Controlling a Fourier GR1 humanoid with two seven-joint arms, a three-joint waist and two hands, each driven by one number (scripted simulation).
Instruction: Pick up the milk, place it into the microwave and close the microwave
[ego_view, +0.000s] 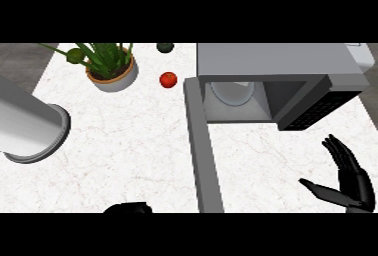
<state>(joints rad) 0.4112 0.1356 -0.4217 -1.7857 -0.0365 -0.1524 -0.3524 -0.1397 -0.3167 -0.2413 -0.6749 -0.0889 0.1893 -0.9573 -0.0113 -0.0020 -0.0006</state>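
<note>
Open microwave (273, 59), perhaps milk (232, 92) inside

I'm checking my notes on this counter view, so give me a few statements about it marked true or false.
The microwave door stands open. True.
The right hand grips a carton. False: it is open and holds nothing.
A red fruit lies between the potted plant and the microwave. True.
The potted plant stands right of the microwave. False: it stands to its left.
</note>
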